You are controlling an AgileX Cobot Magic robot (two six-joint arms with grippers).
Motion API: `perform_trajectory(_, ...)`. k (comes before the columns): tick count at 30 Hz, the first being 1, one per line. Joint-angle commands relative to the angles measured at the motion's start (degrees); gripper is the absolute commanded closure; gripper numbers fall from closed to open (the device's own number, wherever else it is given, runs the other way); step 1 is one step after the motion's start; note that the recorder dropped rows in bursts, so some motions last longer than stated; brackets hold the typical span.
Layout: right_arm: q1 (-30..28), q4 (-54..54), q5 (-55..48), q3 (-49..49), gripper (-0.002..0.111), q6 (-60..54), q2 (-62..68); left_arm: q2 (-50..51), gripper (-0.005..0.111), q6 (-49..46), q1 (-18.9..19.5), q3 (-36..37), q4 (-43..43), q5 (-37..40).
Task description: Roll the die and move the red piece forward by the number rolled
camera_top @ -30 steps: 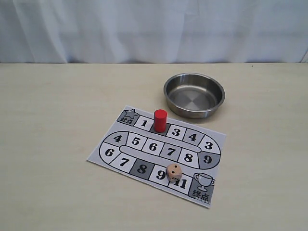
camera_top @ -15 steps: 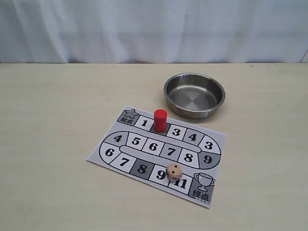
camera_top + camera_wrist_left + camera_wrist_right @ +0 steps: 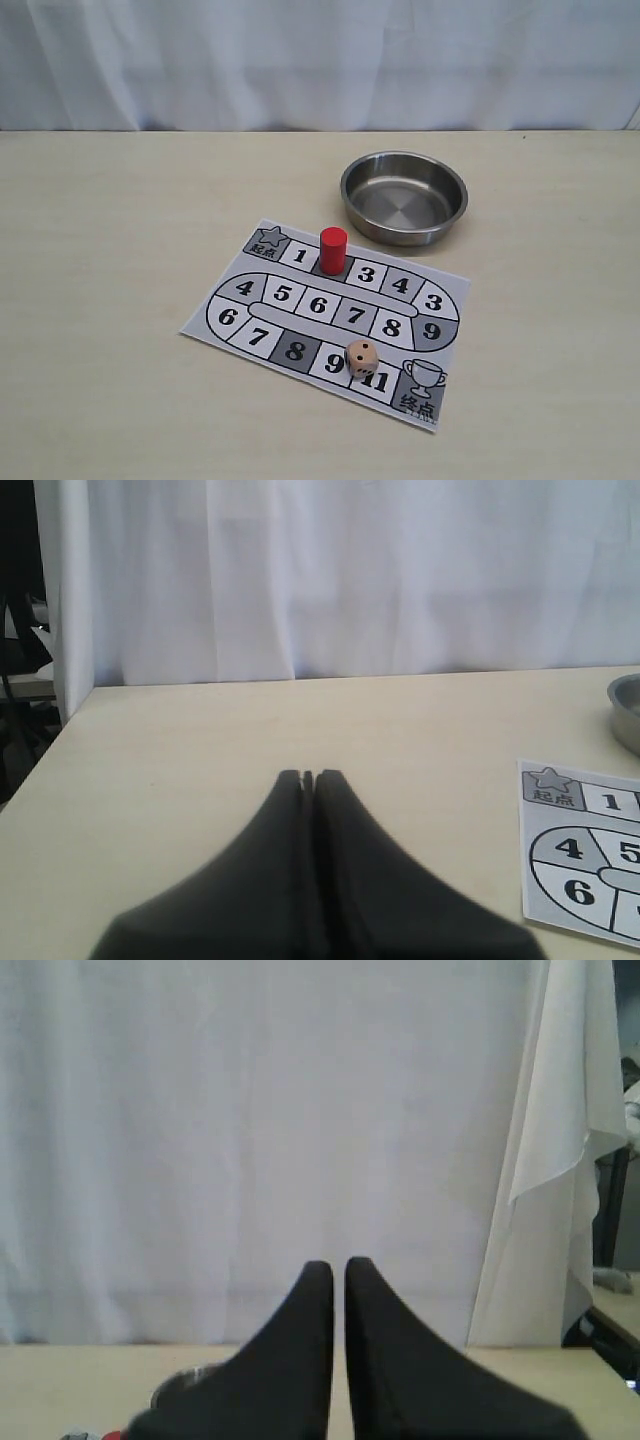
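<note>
Tabletop scene with a printed game board (image 3: pixel 318 305) laid flat on a pale wooden table (image 3: pixel 120 250), backed by a white curtain (image 3: pixel 300 60). The red piece (image 3: pixel 333 250) is stood upright on the dark square between the squares marked 1 and 3, in the board's far row. The die (image 3: pixel 361 358) is set on the board's near row, between the squares marked 9 and 11 and beside the trophy square. Its top face cannot be read with certainty. An empty stainless steel bowl (image 3: pixel 400 232) is placed on the table just beyond the board's far right corner, apart from it.

No arm is seen in the exterior view. In the left wrist view the left gripper (image 3: pixel 308 777) is held above bare table, well apart from the board, its jaws pressed together with nothing between them. In the right wrist view the right gripper (image 3: pixel 338 1265) is pointed toward the curtain, its jaws drawn nearly together with only a thin slit left, and nothing is held.
</note>
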State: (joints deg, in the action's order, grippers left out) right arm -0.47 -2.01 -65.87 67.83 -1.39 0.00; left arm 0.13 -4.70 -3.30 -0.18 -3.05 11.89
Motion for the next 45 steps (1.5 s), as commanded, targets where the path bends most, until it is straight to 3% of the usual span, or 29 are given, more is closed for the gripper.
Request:
perform_trajectory(1,0.0,-0.3,-4.1,0.4,0.104,-0.5,0.0,-0.1,0.107,0.2,-0.1,0.2,-0.1,-0.7)
perform_trajectory(6,0.0,-0.4,-4.0,0.4,0.104,-0.5,0.0,-0.1,0.107,0.2,-0.1,0.2,-0.1,-0.7)
perform_trajectory(10,0.0,-0.4,4.6,-3.7,0.104,-0.5,0.0,-0.1,0.107,0.2,-0.1,0.2,-0.1,-0.7)
perform_trajectory(17,0.0,-0.4,18.2,-18.0,0.104,-0.5,0.0,-0.1,0.107,0.2,-0.1,0.2,-0.1,-0.7)
perform_trajectory(24,0.0,-0.4,34.8,-39.0,0.104,-0.5,0.0,-0.1,0.107,0.2,-0.1,0.2,-0.1,-0.7)
perform_trajectory(31,0.0,-0.2,51.2,-49.2,0.104,-0.3,0.0,-0.1,0.107,0.2,-0.1,0.2,-0.1,-0.7)
perform_trajectory(40,0.0,-0.4,62.7,-63.6,0.104,-2.5,0.0,-0.1,0.107,0.2,-0.1,0.2,-0.1,-0.7)
perform_trajectory(45,0.0,-0.4,63.2,-67.8,0.104,-2.5,0.0,-0.1,0.107,0.2,-0.1,0.2,-0.1,-0.7)
